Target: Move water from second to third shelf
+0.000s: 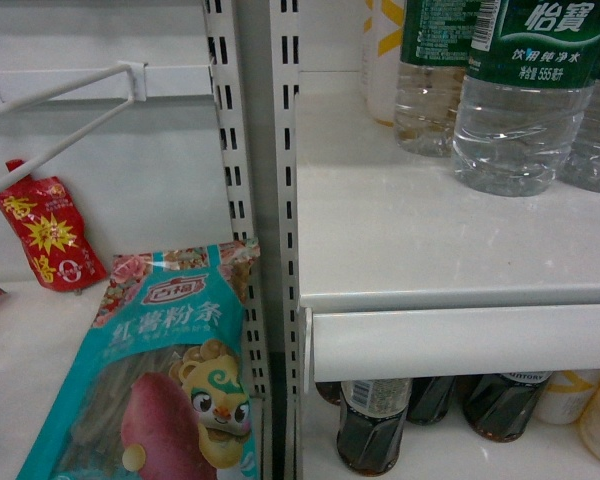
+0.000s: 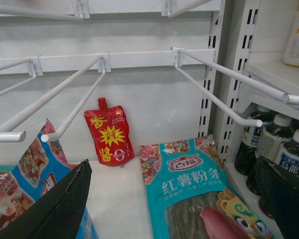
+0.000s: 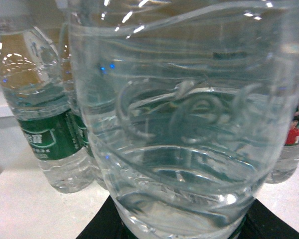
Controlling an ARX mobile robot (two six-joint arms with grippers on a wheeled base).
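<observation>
The water (image 3: 184, 124), a clear ribbed bottle with a green label, fills the right wrist view. My right gripper (image 3: 182, 231) is shut on it, a black finger pressed to each side at the bottom of the frame. The head view shows that bottle (image 1: 520, 110) at the front of a group on the white shelf (image 1: 430, 240), upper right; the right gripper itself is hidden there. Whether its base touches the shelf I cannot tell. My left gripper (image 2: 174, 164) hangs open and holds nothing, above the packets in the left bay.
More green-label water bottles (image 3: 40, 114) stand close behind and beside the held one. Dark bottles (image 1: 372, 420) fill the shelf below. A teal noodle packet (image 1: 170, 370), a red sauce pouch (image 1: 48, 235) and white wire hooks (image 2: 214, 89) occupy the left bay.
</observation>
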